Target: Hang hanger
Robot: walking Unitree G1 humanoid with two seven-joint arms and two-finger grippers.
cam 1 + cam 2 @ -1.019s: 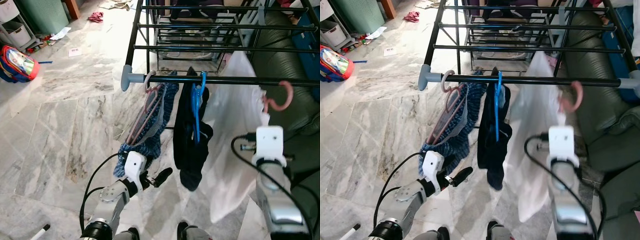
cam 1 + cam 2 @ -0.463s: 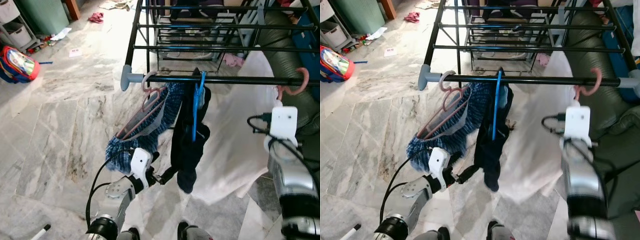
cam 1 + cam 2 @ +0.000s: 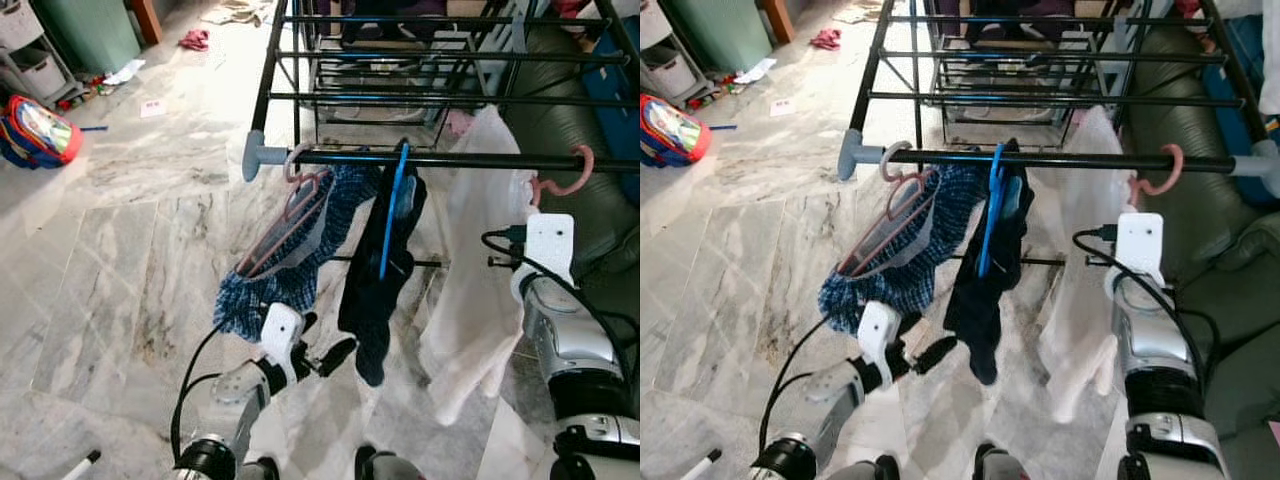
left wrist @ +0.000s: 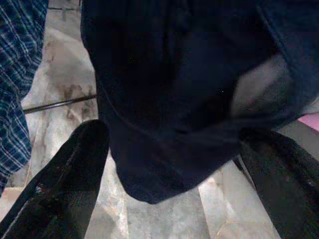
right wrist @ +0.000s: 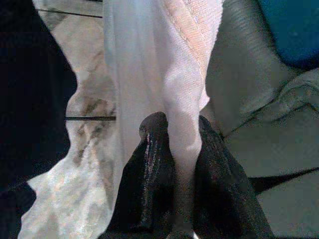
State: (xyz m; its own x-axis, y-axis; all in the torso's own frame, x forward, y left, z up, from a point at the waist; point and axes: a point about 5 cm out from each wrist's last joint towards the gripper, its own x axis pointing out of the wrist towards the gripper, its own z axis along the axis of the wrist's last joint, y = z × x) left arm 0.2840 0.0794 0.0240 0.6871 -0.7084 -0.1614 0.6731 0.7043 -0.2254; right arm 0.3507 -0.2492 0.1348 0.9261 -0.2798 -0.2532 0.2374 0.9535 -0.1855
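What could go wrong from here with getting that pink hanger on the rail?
The right gripper has its jaws shut on the white garment, whose pink hanger hook is not yet hung on the front rail. Pulling down or back may keep the hook off.

The left gripper, jaws open, is right at the dark garment on the blue hanger. A nudge could swing it into the plaid garment or snag it.

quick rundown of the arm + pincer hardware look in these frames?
Both arms are silver metal with loose black cables looping along them. Each wrist carries a white boxy housing: left, right. The left pincer and right pincer each have two long, glossy black fingers with rounded tips.
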